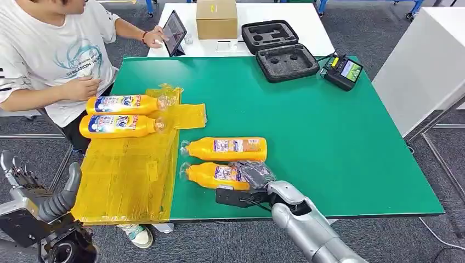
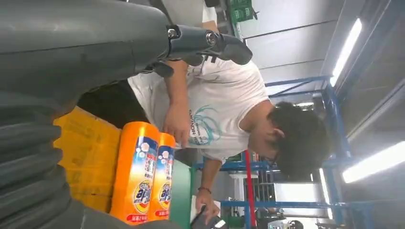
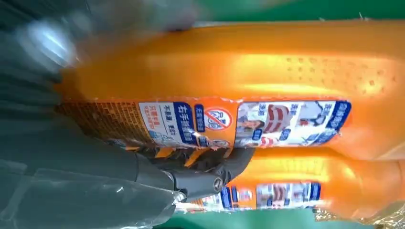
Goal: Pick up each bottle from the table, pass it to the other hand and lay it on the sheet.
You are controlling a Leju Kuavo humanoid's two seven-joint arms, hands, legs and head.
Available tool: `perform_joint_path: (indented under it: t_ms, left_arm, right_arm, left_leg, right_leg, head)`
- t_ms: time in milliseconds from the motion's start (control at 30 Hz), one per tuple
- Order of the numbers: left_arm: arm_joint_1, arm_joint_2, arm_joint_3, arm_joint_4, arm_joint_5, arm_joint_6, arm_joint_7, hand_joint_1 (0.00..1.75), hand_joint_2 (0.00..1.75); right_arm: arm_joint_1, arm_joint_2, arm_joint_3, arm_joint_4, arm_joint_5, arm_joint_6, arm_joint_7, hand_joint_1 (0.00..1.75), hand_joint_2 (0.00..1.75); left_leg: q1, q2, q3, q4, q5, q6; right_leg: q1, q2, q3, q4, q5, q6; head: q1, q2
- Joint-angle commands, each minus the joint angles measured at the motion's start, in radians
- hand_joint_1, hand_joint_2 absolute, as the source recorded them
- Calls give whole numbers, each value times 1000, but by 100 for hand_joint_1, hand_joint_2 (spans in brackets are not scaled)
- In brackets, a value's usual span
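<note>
The near bottle (image 1: 215, 175) lies on its side on the green table (image 1: 329, 137), cap toward the yellow sheet (image 1: 126, 175), and my right hand (image 1: 253, 178) is wrapped over its base end; in the right wrist view the fingers (image 3: 210, 174) curl under the body between it and the bottle behind, so I read this as a grip closing on it, though it rests on the table and is not yet lifted; the second bottle (image 1: 227, 148) lies just beside it, parallel, nearly touching, which I judge leaves little room for my fingers; both wait close to the sheet's edge, a short carry for the handover; two more bottles (image 1: 118, 115) already lie side by side on the far part of the sheet, next to a person in a white shirt (image 1: 44, 49) who sits at the table's corner, one hand near them, the other on a tablet (image 1: 174, 32); my right arm comes in low from below, forearm angled up toward the bottle; my left hand (image 1: 16, 172) hangs off the table's near corner beside the sheet, holding nothing, fingers apart and pointing up, well apart from the right hand.
</note>
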Motion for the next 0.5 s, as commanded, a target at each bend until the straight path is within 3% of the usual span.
perform_joint_path:
  t_ms: [33,133,300,333,500]
  left_arm:
    - [-47,20,-13,89,14,-4,4,0,175]
    - [-59,19,-14,104,19,-11,4,0,175]
    - [-78,22,-14,130,25,-22,4,0,175]
    - [-78,22,-14,130,25,-22,4,0,175]
    - [-71,3,-13,131,42,-29,4,0,175]
  right_arm:
    - [31,-8,-11,75,-51,52,-50,175,175]
    - [31,-13,-8,63,-97,91,-109,175,175]
    - [74,33,-55,-114,-316,114,-352,175,175]
    - [74,33,-55,-114,-316,114,-352,175,175]
    - [143,114,-133,-310,-449,-62,-549,175,175]
  left_leg:
    - [1,-4,3,-2,0,-1]
    - [1,-4,3,-2,0,-1]
    - [1,-3,4,-2,-1,-2]
    - [1,-1,4,-2,-1,-2]
    - [1,-1,-2,0,-1,-2]
  right_leg:
    - [1,-3,4,-2,-1,-1]
    - [0,-4,4,-2,-1,-1]
    - [1,-1,4,-1,-1,-1]
    - [1,0,3,-1,-1,-1]
    - [0,1,-3,1,-1,-1]
  head:
    - [0,0]
    - [0,0]
    - [0,0]
    - [0,0]
    - [-1,0]
